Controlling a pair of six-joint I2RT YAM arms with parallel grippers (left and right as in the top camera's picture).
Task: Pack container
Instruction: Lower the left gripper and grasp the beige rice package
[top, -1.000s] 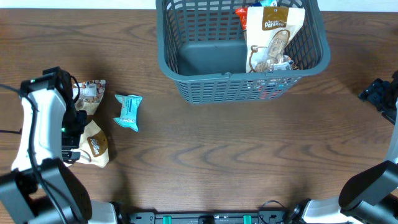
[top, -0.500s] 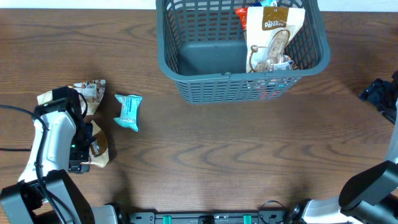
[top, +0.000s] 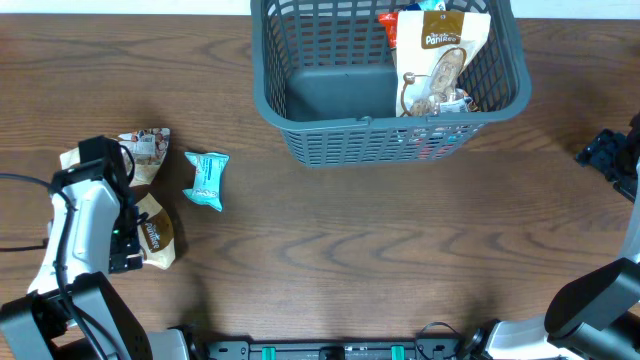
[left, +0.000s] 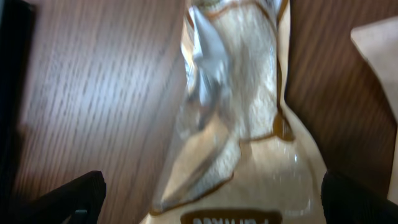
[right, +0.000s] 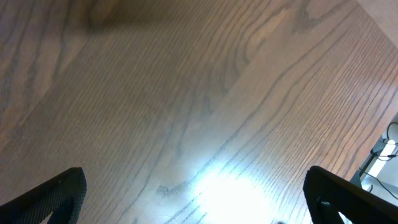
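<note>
overhead: the container (top: 370, 123) sits at the far edge of the table (top: 400, 250), right of centre, with a tan snack bag (top: 440, 60) and a red packet (top: 389, 30) in its right half. the left gripper (top: 132, 238) hangs over a tan packet (top: 158, 235) at the table's left side, a teal packet (top: 207, 180) near it. the right gripper (top: 608, 150) is at the right edge, well apart from the container

left wrist: the fingers (left: 62, 199) are spread wide on either side of the tan packet, not clamped on it

right wrist: jaws spread wide, only bare wood between them

The wooden table (top: 350, 250) bears the container (top: 330, 148) at back; a teal packet (top: 206, 180), two tan packets (top: 157, 236) at left.
</note>
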